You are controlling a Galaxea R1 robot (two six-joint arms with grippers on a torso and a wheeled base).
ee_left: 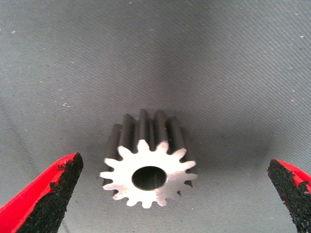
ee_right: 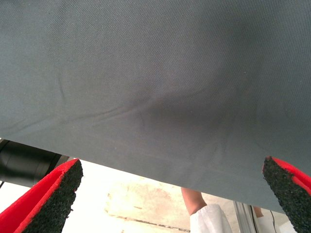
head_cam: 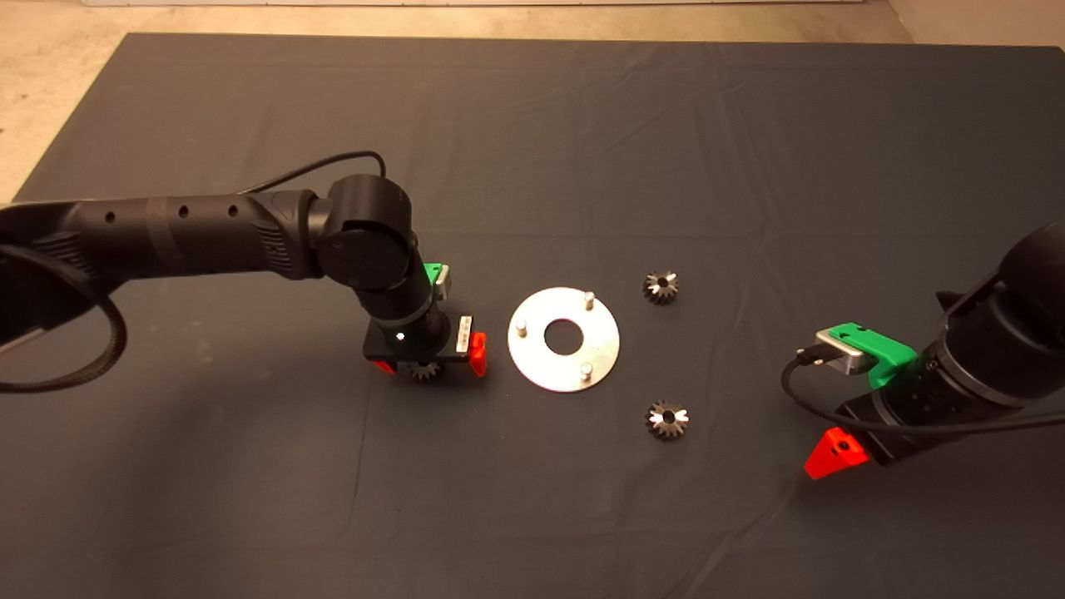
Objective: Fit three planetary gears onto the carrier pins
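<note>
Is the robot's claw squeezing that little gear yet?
No, open. The left gripper has a red finger on each side of the gear, with mat showing between them.

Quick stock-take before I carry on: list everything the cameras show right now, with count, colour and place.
planetary gears: three, silver-grey; one on the mat between the open left fingers, two right of the plate, far and near.
round plate: one, shiny silver, mat centre, large centre hole.
carrier pins: three, silver, upright on the plate, all bare.
mat: one, dark grey, covers the table.
person's leg: one, beyond the mat edge, right wrist view.
left gripper: black with red fingers, open, left of the plate.
right gripper: open, idle at the right edge.
</note>
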